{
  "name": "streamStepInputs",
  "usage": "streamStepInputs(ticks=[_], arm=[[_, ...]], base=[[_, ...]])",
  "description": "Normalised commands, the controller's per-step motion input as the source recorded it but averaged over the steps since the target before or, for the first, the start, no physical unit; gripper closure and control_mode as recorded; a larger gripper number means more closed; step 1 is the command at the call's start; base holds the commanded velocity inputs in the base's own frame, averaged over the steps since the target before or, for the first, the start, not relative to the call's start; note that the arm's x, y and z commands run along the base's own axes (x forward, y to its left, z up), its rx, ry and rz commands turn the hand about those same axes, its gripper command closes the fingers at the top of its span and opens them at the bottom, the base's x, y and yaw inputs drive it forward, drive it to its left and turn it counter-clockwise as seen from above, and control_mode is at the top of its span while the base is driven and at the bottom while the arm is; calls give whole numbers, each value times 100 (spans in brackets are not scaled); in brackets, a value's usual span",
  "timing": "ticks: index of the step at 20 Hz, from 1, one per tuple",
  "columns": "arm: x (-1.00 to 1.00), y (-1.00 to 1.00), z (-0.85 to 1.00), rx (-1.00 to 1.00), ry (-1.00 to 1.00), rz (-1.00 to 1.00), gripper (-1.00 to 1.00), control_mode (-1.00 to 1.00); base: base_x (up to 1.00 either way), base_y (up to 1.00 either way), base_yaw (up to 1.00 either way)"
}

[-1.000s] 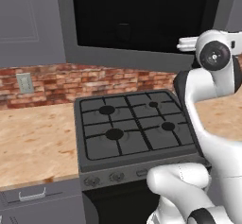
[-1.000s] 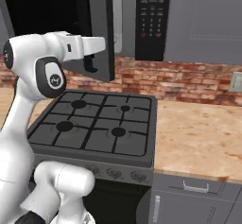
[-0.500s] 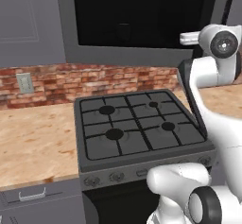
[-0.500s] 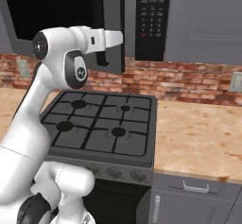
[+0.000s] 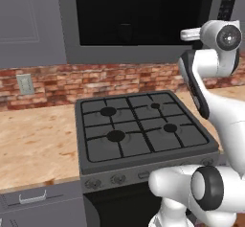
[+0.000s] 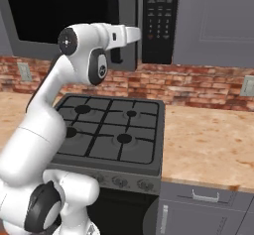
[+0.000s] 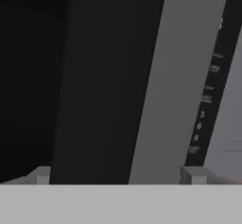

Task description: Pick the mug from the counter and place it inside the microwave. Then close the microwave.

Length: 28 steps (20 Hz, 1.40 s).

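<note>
The gripper (image 6: pixel 117 58) is held wide open and nothing is held in it; it is seen up at the right edge of the microwave (image 5: pixel 143 53) door. A dim shape like the mug (image 5: pixel 125 32) is seen behind the dark glass, so it is thought to be inside already. The mug is judged light, hard, shiny and slippery; it could be cracked, so its round body is best gripped, not the little handle. That shape is shown in the left base view; the keypad (image 7: pixel 204 109) numbers are shown close in the hand view.
</note>
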Motion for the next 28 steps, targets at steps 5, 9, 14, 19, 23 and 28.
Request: streamStepInputs(ticks=[5, 9, 14, 19, 23, 28], arm=[[56, -10, 5, 1, 6, 6, -100, -100], [58, -7, 7, 0, 6, 6, -100, -100], [42, -1, 18, 0, 5, 5, -100, -100], [19, 0, 17, 0, 2, 3, -100, -100], [18, 0, 8, 0, 1, 2, -100, -100], [33, 0, 1, 0, 2, 2, -100, -100]], base=[[0, 0, 0], [0, 0, 0], [0, 0, 0], [0, 0, 0], [0, 0, 0], [0, 0, 0]])
